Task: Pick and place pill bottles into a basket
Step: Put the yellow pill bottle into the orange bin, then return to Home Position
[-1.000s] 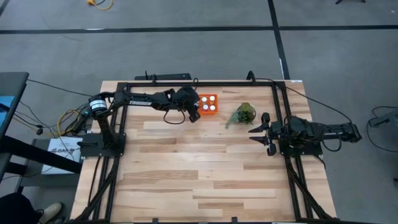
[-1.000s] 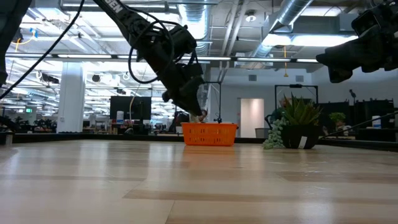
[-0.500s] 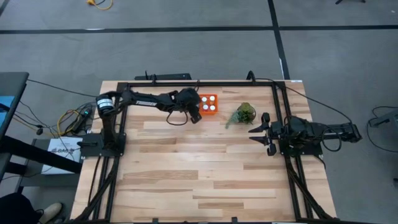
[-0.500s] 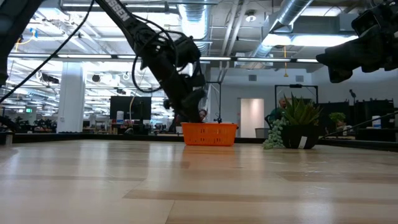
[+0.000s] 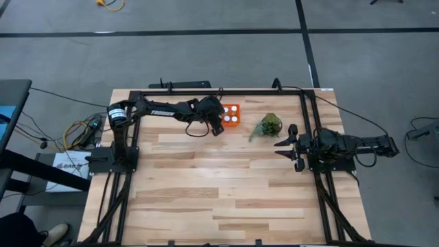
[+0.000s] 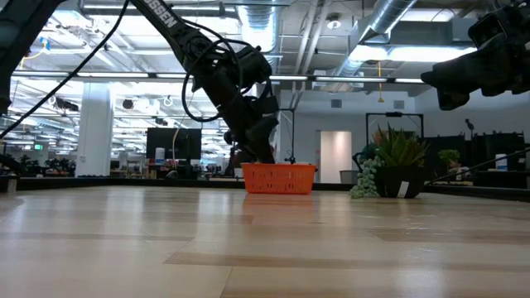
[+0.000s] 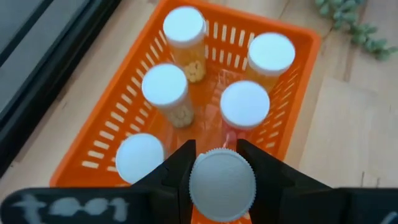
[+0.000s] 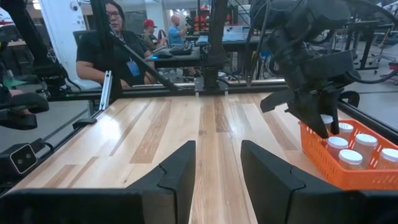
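1. Above the basket (image 7: 292,93), at its one free corner: sixth pill bottle (image 7: 222,185), upright, clamped in left gripper (image 7: 214,163); five bottles (image 7: 165,84) already inside.
2. Straight down to the gap.
3. Well apart, beside plant (image 5: 269,125): right gripper (image 5: 293,147), idle, fingers narrowly parted, holding nothing.

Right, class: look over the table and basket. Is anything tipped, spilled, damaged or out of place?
Nothing stands out. Five pill bottles stand upright with caps on in the orange basket; the left end effector holds a sixth bottle over it. The plant sits upright beside the basket.
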{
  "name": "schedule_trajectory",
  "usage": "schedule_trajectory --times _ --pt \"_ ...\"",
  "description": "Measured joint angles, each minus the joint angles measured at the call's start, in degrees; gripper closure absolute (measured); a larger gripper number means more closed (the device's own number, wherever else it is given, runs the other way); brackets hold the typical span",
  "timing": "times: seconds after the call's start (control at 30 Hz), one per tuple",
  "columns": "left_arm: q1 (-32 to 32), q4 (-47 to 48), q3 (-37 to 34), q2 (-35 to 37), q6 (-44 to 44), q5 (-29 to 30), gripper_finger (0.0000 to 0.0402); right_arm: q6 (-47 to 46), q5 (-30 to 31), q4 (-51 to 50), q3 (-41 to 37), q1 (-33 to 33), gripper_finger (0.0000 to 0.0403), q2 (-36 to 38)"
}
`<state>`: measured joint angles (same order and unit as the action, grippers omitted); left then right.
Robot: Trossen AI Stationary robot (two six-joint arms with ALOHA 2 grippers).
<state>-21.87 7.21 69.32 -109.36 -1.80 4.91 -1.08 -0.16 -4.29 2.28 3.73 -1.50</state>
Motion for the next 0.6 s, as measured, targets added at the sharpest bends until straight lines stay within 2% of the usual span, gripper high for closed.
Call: schedule_trajectory --times 0.27,0.6 --pt "-0.11 -0.12 0.0 0.0 -0.18 -0.02 0.0303 0.0 0.0 0.0 0.02 -0.01 0.0282 0.0" --pt "-0.15 0.37 0.0 0.0 0.24 -0.04 0.0238 0.0 0.0 0.0 0.0 -0.02 0.0282 0.0"
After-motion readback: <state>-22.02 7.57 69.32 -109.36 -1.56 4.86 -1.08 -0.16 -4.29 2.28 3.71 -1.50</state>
